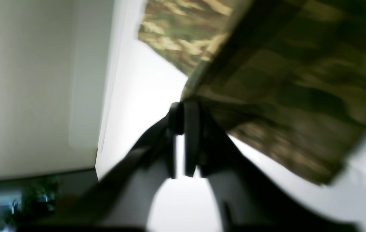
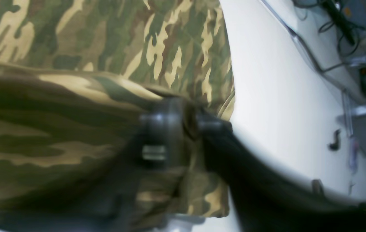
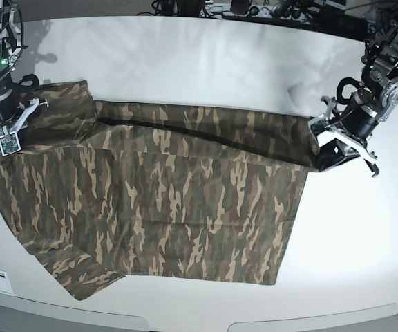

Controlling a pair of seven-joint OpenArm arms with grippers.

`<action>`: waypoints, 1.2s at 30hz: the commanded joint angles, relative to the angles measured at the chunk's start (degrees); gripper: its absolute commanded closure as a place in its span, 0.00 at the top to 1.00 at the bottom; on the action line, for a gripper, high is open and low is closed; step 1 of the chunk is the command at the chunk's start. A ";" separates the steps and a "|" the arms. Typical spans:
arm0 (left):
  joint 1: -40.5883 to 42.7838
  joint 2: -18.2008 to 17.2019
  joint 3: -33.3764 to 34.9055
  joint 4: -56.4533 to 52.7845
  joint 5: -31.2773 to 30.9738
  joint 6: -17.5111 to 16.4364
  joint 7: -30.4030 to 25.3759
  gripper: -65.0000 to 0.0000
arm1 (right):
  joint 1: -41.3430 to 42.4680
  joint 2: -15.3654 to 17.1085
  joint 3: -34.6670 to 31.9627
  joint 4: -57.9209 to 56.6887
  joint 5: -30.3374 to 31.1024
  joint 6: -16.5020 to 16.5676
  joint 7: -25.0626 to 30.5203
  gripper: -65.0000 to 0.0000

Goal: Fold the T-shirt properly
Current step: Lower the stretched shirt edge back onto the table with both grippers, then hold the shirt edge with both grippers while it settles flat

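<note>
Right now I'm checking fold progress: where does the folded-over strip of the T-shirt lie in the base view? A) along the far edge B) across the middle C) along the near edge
A: the T-shirt has a doubled band along its far edge, stretched between both grippers.

Matt camouflage cloth T-shirt (image 3: 164, 200) on smooth, glossy white table (image 3: 206, 62)

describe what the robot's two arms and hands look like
Both arms are black and silver-grey metal with cables along them. The left hand has white-edged black fingers. The right hand also shows white finger pieces, a small camera board, and a green light on the wrist above it.
</note>
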 commanded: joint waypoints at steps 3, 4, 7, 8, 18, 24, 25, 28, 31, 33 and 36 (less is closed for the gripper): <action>-2.32 -0.42 -0.63 0.72 -4.61 5.33 2.64 0.45 | 3.06 1.16 0.61 -0.52 -0.44 -3.41 -2.51 0.66; -2.71 -0.35 -0.63 0.96 -5.20 6.71 4.35 0.48 | 3.48 1.22 0.66 -0.42 -0.44 -4.20 -3.85 0.66; -3.43 -0.39 -0.66 1.40 -5.33 7.19 8.70 0.48 | 3.37 1.46 0.66 0.66 -0.35 -3.37 -5.27 0.66; -3.50 -0.42 -0.66 1.40 -5.38 6.16 8.85 0.48 | 3.30 1.44 0.66 1.36 -0.07 -1.92 -6.25 0.66; -3.48 -0.39 -0.66 1.40 -7.48 -0.22 9.60 0.48 | -2.86 1.29 0.63 6.49 22.53 23.78 -19.43 0.66; -3.50 -0.39 -0.63 1.40 -7.48 -0.20 9.14 0.48 | -10.23 1.07 0.63 5.68 19.21 21.40 -15.10 0.66; -3.50 -0.39 -0.66 1.40 -7.48 -0.20 9.09 0.48 | -11.10 1.07 0.63 5.14 17.18 19.78 -12.59 0.66; -3.50 -0.39 -0.63 1.40 -7.48 -0.20 7.98 0.48 | -11.72 1.01 0.63 2.91 14.60 15.87 -9.84 0.66; -3.50 -0.39 -0.63 1.40 -7.48 -0.20 7.91 0.48 | -11.74 0.90 0.55 -0.02 14.99 15.76 -9.73 0.64; -3.50 -0.39 -0.63 1.40 -7.48 -0.20 7.91 0.48 | -11.74 0.90 0.55 -3.19 14.99 16.72 -7.91 0.64; -3.50 -0.39 -0.63 1.40 -7.45 -0.20 7.87 0.48 | -10.84 -0.04 0.55 -7.69 14.99 19.37 -6.03 0.64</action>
